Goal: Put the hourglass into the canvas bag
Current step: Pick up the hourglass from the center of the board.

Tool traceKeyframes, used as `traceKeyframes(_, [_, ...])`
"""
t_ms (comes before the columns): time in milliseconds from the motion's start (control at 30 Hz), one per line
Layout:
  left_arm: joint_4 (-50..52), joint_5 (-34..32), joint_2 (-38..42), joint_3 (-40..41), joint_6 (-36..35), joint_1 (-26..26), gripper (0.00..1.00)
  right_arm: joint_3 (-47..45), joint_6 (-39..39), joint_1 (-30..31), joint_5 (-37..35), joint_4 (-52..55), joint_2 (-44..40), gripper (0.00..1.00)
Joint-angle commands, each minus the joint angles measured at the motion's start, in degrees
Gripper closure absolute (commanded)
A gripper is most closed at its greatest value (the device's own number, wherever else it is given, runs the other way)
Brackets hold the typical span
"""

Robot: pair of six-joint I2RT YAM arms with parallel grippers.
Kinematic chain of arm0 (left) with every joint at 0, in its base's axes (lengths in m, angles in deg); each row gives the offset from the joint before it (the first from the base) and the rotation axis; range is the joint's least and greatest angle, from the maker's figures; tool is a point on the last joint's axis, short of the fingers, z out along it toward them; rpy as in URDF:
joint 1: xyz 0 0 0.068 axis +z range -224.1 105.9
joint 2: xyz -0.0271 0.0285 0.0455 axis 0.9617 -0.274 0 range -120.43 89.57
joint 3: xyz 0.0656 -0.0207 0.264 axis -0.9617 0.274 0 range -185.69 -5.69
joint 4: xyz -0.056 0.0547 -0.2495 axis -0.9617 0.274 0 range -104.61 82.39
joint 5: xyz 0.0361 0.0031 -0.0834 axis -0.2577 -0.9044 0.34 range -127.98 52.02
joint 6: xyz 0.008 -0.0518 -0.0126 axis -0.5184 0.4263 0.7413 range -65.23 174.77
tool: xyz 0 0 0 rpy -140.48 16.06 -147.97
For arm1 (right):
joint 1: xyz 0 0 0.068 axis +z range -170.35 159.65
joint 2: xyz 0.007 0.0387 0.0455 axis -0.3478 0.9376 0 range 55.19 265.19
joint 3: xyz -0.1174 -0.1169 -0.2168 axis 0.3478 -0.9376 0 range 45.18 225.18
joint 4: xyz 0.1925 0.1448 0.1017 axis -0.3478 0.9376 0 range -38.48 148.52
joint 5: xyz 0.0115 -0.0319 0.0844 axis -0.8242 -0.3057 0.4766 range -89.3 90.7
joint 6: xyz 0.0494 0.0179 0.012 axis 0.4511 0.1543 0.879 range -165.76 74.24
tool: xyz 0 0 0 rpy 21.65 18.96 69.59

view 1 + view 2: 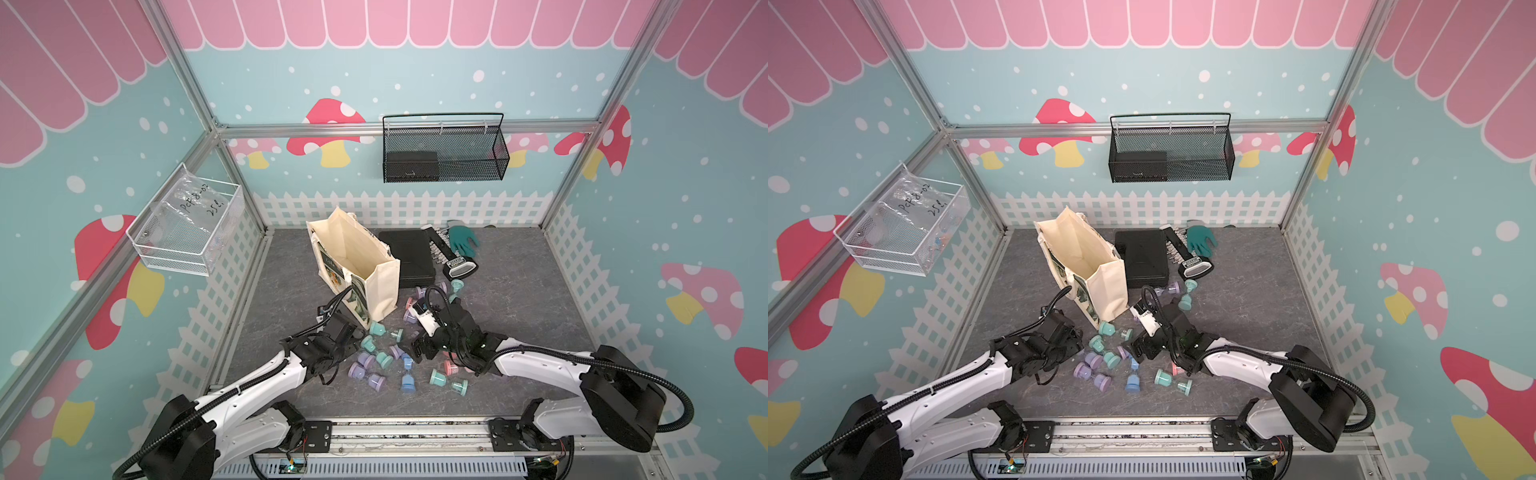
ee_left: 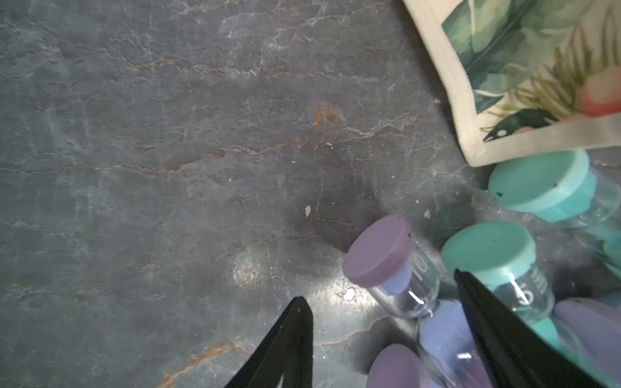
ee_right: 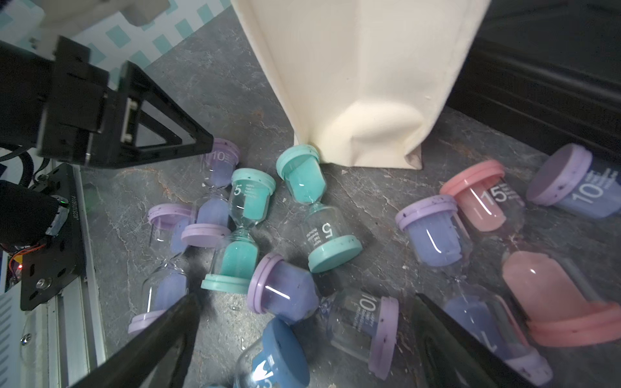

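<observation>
Grey slate-look desk, mushroom-print walls all round. Centre frame in both top views, the canvas bag stands mouth up: soft cream cloth, printed leaves on its side. Just below it the hourglasses lie scattered on their sides, all clear glass bulbs, pinched waists and matte plastic caps in teal, purple, blue and pink. Light, I'd say, slick and ready to roll, and fragile at the neck, so take one across a bulb, up by the cap. In the left wrist view, lower right, the left pincer straddles a purple hourglass, jaws apart, no grip yet. The right pincer gapes wide over a second purple hourglass, lower centre.
</observation>
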Motion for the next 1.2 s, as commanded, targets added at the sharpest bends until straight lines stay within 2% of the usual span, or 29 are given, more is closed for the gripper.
traceKeyframes(0, [-3.48, -1.13, -1.92, -0.55, 1.69, -0.56, 0.29, 0.11, -1.8, 0.65, 0.89, -3.26, -0.09, 0.0])
traceKeyframes(167, [-4.09, -1.27, -6.37, -3.03, -0.48, -1.88, 0.31, -0.15, -1.72, 0.74, 1.25, -4.54, -0.18, 0.0])
traceKeyframes(400, [-3.63, -2.86, -10.97, -3.74, 0.75, -2.35, 0.32, -1.45, -1.44, 0.73, 0.39, -5.91, -0.08, 0.0])
traceKeyframes(900, [-4.36, -7.32, -17.73, -4.62, 4.78, -4.33, 0.41, -2.53, -1.29, 0.78, -1.12, -7.1, -0.1, 0.0])
traceKeyframes(1167, [-5.83, -8.54, -16.35, -2.14, 6.09, -4.33, 0.5, -2.73, -1.02, 0.75, -2.32, -6.84, -0.55, 0.0])
